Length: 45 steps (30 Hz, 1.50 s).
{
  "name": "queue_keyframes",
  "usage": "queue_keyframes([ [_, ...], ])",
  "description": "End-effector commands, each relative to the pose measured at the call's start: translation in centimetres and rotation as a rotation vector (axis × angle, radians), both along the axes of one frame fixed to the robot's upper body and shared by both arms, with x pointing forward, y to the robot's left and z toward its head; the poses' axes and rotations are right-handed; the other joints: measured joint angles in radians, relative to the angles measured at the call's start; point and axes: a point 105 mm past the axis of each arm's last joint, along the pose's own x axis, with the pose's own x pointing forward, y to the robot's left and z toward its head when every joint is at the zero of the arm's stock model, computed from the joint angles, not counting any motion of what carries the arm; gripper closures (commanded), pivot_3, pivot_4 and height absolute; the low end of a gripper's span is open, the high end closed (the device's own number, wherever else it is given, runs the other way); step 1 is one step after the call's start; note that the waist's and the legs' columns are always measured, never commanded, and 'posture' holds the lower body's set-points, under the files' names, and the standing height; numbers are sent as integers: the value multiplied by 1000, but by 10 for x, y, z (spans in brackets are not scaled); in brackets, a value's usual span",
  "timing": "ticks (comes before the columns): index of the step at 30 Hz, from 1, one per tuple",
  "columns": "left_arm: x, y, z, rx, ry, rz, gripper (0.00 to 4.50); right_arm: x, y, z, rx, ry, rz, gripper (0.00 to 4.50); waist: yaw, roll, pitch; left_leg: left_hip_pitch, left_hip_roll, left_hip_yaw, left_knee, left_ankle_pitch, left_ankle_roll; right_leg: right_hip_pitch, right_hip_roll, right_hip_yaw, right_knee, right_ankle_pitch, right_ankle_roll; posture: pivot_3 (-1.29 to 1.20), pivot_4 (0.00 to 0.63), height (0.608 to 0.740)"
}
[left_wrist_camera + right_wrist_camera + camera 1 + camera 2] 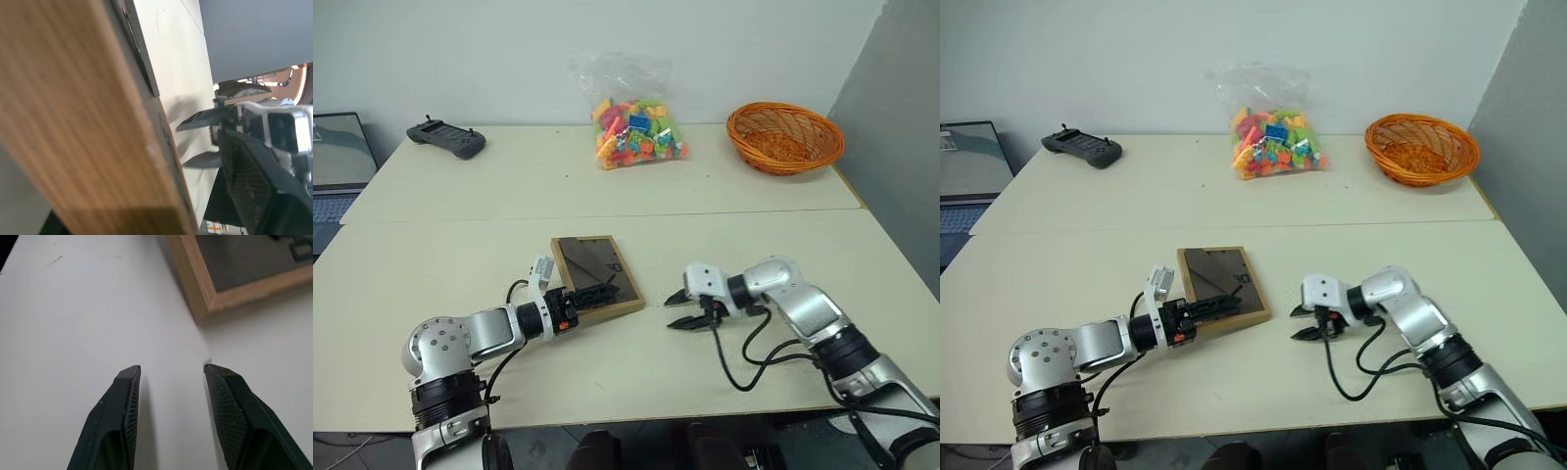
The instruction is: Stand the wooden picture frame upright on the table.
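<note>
The wooden picture frame (595, 276) is lying flat on the near section of the table (431, 264), dark back panel up — not yet standing, so the main part of the task is still ahead: lifting one edge, getting the stand out, and setting the frame down on it.

The left gripper (599, 293) is reaching in low from the near left, its forearm almost level with the tabletop, and its black fingers are lying over the frame's near edge and back panel. In the left wrist view the wood edge (83, 122) is running right alongside one finger (254, 191), so the jaws are straddling that edge; whether they are actually clamping it I cannot tell.

The right gripper (689, 308) is hanging over bare table, just beside the frame's near right corner, pointing across toward it and tilting downward. Its fingers (117, 426) are standing parted with nothing between them — the frame corner (203, 303) is sitting ahead of the tips, apart from them.
</note>
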Motion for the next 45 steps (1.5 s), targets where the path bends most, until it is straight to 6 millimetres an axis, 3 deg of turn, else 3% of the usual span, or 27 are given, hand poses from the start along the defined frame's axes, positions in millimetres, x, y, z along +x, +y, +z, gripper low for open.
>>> queue_keyframes([
  [1, -2, 3, 13, -30, -66, 6, 2427, 15, -4, 30, 95, -20, -80, 2306, -3, 0, 0, 0, 0, 0, 0, 0, 0, 0, 0, 0, 0, 0, 0, 0, 150, 740],
  [5, 1, 2, 22, -42, -109, 4, 3153, 33, -3, 51, 177, -28, -166, 2306, -3, 0, 0, 0, 0, 0, 0, 0, 0, 0, 1, 0, 0, 0, 0, 0, 150, 740],
  [8, 8, -2, 36, -38, -165, -5, 3661, 46, 4, 77, 277, -37, -218, 2306, -1, 0, 0, 0, 0, 0, 0, 0, 0, 0, 1, 0, 0, 0, 0, 0, 150, 740],
  [12, 6, -16, 61, -56, -276, -94, 3661, 45, 18, 114, 449, 85, -221, 2306, -1, -1, 1, -1, 0, -1, 0, 0, 0, -1, 0, 0, 0, 0, 0, 0, 150, 740],
  [17, -3, -29, 77, -43, -372, -218, 3661, 38, 43, 134, 523, 148, -169, 2306, 0, 0, 1, -3, 0, 0, 0, 0, 0, -2, 0, 0, -1, 0, 0, 0, 150, 740],
  [20, -3, -32, 79, -24, -402, -243, 3661, 38, 57, 137, 536, 149, -147, 2306, -2, 0, 1, -2, 0, 0, 0, 0, 0, -2, 0, 0, 0, 0, 0, 0, 150, 740],
  [23, -1, -34, 81, -12, -422, -254, 3661, 34, 68, 143, 553, 168, -97, 1967, -3, 0, 1, -2, 0, 0, -1, 0, 0, -3, 0, 0, 0, 0, 0, 0, 150, 740],
  [27, 0, -35, 80, 2, -430, -270, 3661, 29, 80, 140, 530, 145, -57, 1158, -3, 0, 1, -2, 0, 0, -1, 0, 0, -3, 0, 0, 0, 0, 0, 0, 150, 740],
  [31, -1, -38, 78, 8, -436, -283, 3661, 8, 90, 137, 503, 154, 37, 178, -2, 0, 1, -3, 0, 0, -1, 0, 0, -3, 0, 0, 0, 0, 0, 0, 150, 740],
  [37, -1, -36, 78, 8, -439, -274, 3661, -13, 78, 136, 473, 198, 101, 178, -1, 0, 1, -3, 0, -1, -1, 0, 0, -3, 0, 0, 0, 0, 0, 0, 150, 740],
  [45, -6, -35, 81, -22, -429, -289, 3661, 3, 45, 135, 460, 139, -35, 178, -2, 0, 1, -3, 0, -1, -1, -1, 2, -3, 0, 0, 0, 0, 0, 0, 150, 740],
])
